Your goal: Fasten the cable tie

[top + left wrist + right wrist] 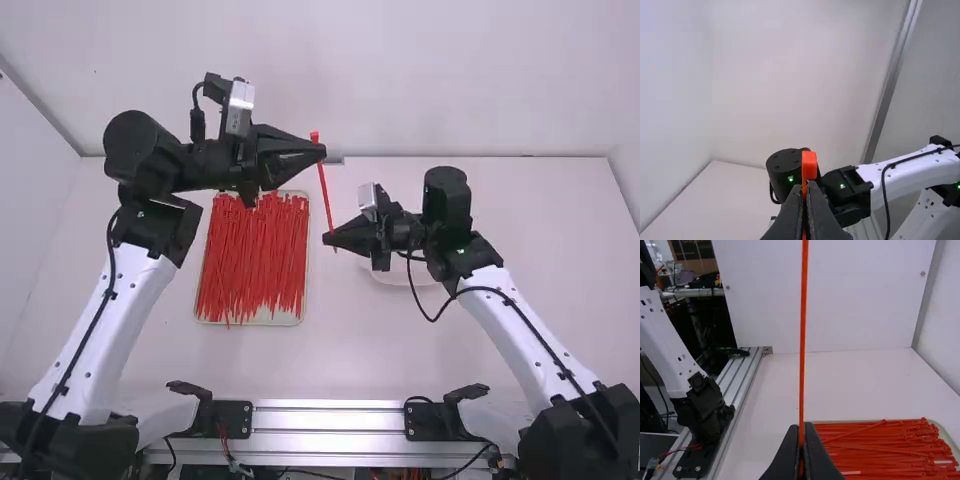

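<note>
Cable tie [322,190], red and thin, is stretched straight between the two tools in the air above the desk [500,200], just beside the tray [305,262] of spare ties [250,260]. Its long axis runs from the left tool [318,152] at the higher end down to the right tool [327,238] at the lower end, only a little off upright.

The left tool is clamped on the strap just below the head [809,165], a small blocky end that pokes out past the fingertips. The right tool is pinched tight on the strap near the tail, with the rest of the strap rising straight out from between its fingers.

The strap shows no bend or loop, and the tail is not yet in the head, so the fastening looks not yet begun. Tail and head sit at opposite ends of the line. The coming move probably means opening the left tool to let go of the head end, so that the strap stays upright in the right tool alone.
</note>
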